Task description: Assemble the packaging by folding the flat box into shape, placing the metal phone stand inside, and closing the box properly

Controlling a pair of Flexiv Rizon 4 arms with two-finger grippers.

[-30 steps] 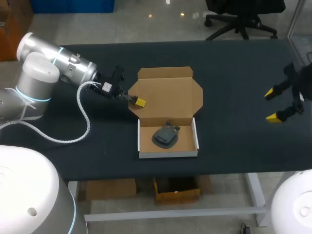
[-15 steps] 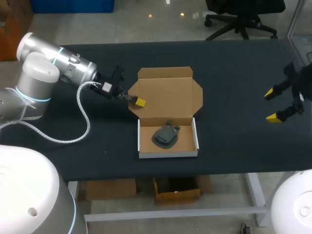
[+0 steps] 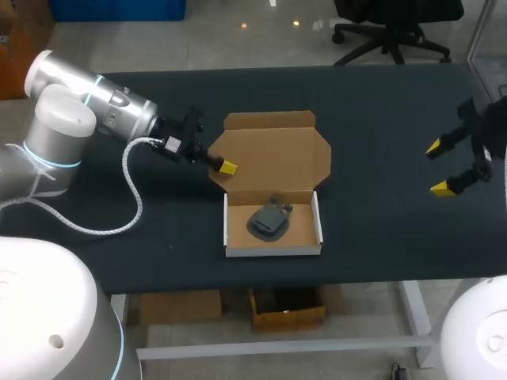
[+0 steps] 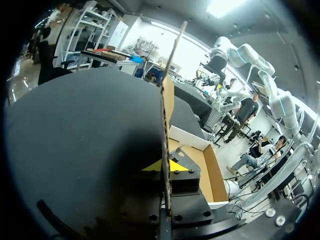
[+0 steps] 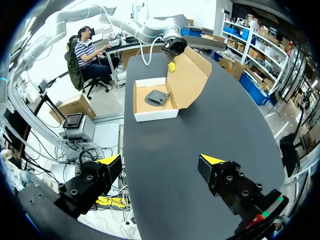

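My left gripper (image 3: pixel 215 161) is pinched down on the lid (image 3: pixel 277 154) of the box (image 3: pixel 318 222). In its own wrist view the cardboard runs edge-on straight between the two fingers, with yellow showing against its face. From overhead, the grip sits on the lid's left side flap (image 3: pixel 222 158), and one yellow tip lies on the flap's upper face. The lid is swung open behind the tray (image 3: pixel 273 251). From my right wrist camera it stands tilted up off the table (image 3: pixel 380 119) rather than lying flat on it.

The tray has white outer walls and is brown inside. It sits toward the table's near edge, about midway along it, and is joined to the lid along its back wall. The phone stand (image 3: pixel 269 220) — a dark grey piece — lies inside the tray, roughly in the middle of its floor.

My right gripper (image 3: pixel 440 168) is spread wide, its two yellow tips well apart, and it hovers over bare tabletop at the table's right end. It is well apart from the box. Through its wrist camera the box sits far ahead of the fingers, with the left arm (image 5: pixel 150 27) reaching in to the lid from beyond it.
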